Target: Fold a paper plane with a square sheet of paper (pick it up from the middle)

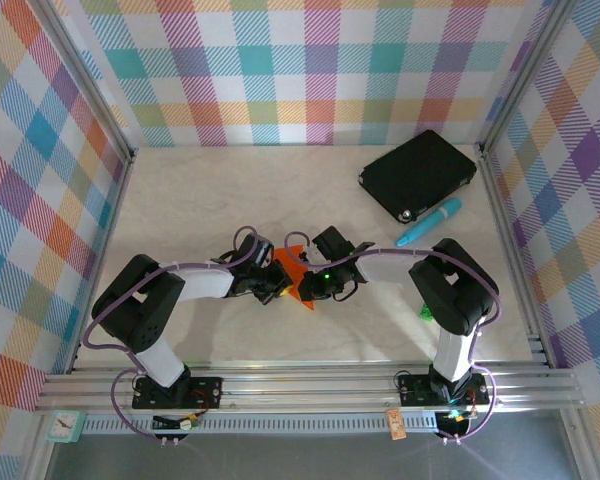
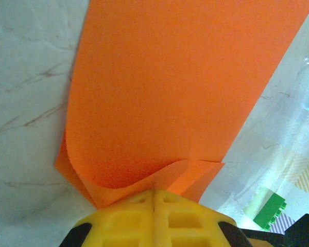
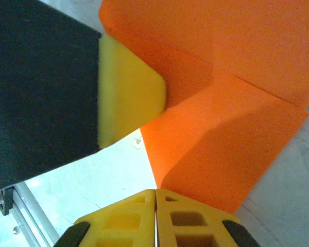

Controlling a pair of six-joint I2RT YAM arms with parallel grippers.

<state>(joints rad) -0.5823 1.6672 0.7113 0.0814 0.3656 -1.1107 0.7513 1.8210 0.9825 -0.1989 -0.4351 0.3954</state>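
The orange sheet of paper is on the table between both arms at the middle, folded over in layers. In the left wrist view the paper stretches away from my left gripper, whose yellow jaws are shut on its curled near edge. In the right wrist view the paper runs down into my right gripper, slightly open at its lower corner. A yellow finger of the left gripper pinches the paper on the left of that view. From above, the left gripper and right gripper almost touch.
A black rectangular pad lies at the back right, with a teal pen-like tube just in front of it. A small green block sits beside the right arm. Checked walls enclose the table on three sides.
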